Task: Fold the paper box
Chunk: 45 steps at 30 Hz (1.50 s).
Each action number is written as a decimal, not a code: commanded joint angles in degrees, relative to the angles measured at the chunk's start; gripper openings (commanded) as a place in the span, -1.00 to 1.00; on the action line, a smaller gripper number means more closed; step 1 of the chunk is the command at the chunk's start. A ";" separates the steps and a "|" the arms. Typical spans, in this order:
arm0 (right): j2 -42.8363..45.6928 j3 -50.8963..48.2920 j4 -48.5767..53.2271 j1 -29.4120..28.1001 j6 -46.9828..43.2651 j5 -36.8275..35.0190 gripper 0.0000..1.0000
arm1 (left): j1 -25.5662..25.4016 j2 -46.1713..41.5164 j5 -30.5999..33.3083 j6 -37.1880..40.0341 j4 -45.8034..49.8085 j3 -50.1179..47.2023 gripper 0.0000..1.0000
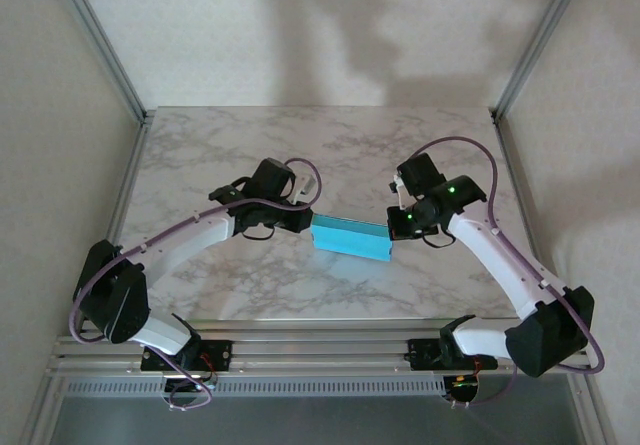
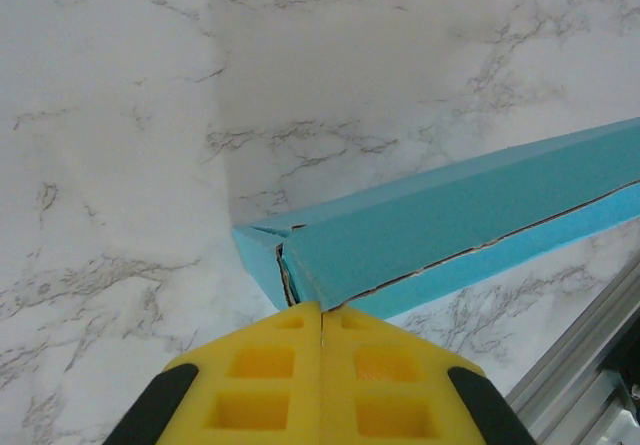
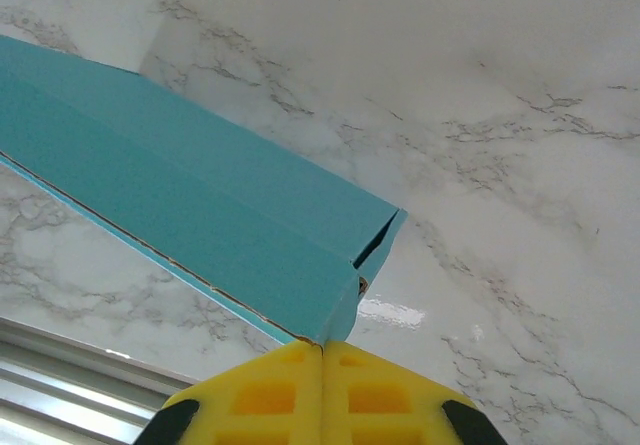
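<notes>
Yellow-padded left gripper point(image 2: 322, 310) and right gripper point(image 3: 322, 347) are each pinched fully shut on opposite ends of the long turquoise-blue card paper box point(image 1: 350, 236), its long axis spanning between them over the white marble table point(image 1: 300, 135).
</notes>
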<state>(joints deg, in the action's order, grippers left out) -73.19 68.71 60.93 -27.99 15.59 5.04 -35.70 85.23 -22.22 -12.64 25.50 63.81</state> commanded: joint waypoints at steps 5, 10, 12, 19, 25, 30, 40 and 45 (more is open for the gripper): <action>-1.32 2.17 1.83 2.33 -0.74 3.21 -0.98 | -0.76 0.02 2.10 0.34 3.41 2.48 -1.00; -1.37 2.39 1.18 4.27 -0.39 6.67 -0.99 | -1.75 0.10 3.11 -0.10 3.51 2.37 -1.00; -1.52 2.36 1.07 4.89 -0.26 7.39 -1.00 | -2.17 0.18 3.59 -0.18 3.51 2.27 -1.00; -1.61 0.80 -0.29 6.38 0.54 9.35 -1.00 | -2.59 0.20 3.50 -0.89 3.42 2.28 -1.00; -1.94 -0.41 -2.22 7.64 1.58 11.58 -1.00 | -3.23 0.42 4.75 -0.89 3.55 1.91 -1.00; -1.77 -1.04 -3.23 8.69 2.05 13.40 -1.00 | -3.96 0.81 5.79 -0.80 3.57 1.67 -1.00; -1.04 -3.04 -4.47 10.97 2.73 15.33 -1.00 | -4.34 1.24 6.70 -0.62 3.69 1.31 -1.00; -1.22 -2.84 -2.63 11.14 1.21 11.28 -1.00 | -4.35 1.27 6.93 -0.71 3.83 1.07 -1.00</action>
<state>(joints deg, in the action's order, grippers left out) -74.59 66.24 57.17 -17.12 17.52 18.02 -39.35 85.36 -16.60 -12.93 27.22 64.84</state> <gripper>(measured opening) 0.040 0.058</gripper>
